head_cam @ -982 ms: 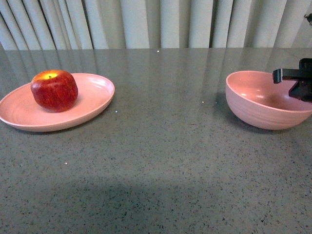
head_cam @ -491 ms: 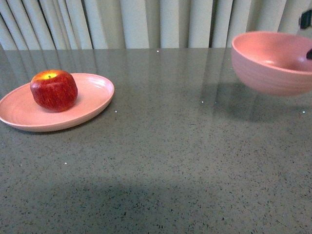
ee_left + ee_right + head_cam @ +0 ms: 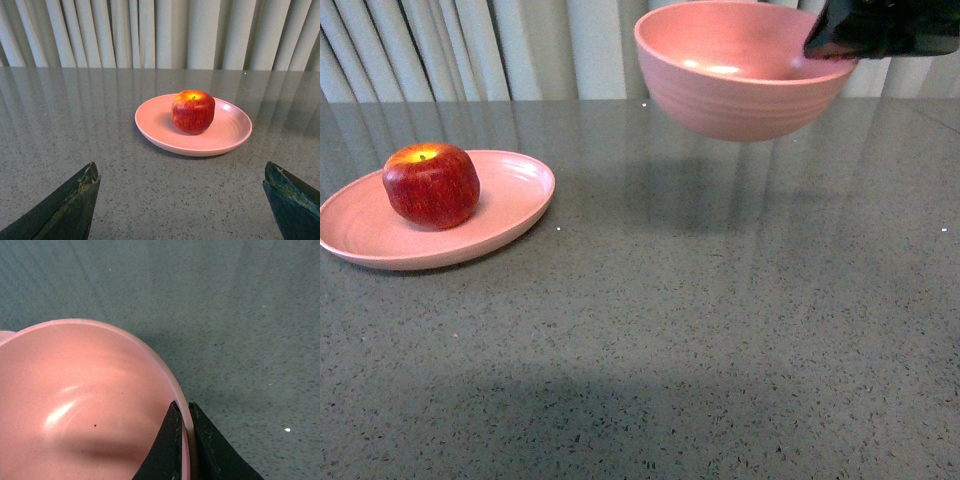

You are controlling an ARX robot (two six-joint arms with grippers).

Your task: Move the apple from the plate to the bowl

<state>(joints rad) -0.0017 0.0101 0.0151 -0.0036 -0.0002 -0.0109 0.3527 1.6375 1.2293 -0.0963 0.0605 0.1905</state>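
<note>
The dark red apple sits on the shallow pink plate at the left of the table. My right gripper is shut on the rim of the deep pink bowl and holds it in the air above the table's far middle. In the right wrist view its jaws pinch the bowl's rim, one finger inside and one outside. The bowl is empty. In the left wrist view my left gripper is open and empty, short of the plate and the apple.
The grey speckled table runs to pale pleated curtains at the back. The bowl's shadow lies on the table below it.
My right gripper has lifted the bowl off the table at the right and carried it up and to the left. The apple and plate have not moved.
</note>
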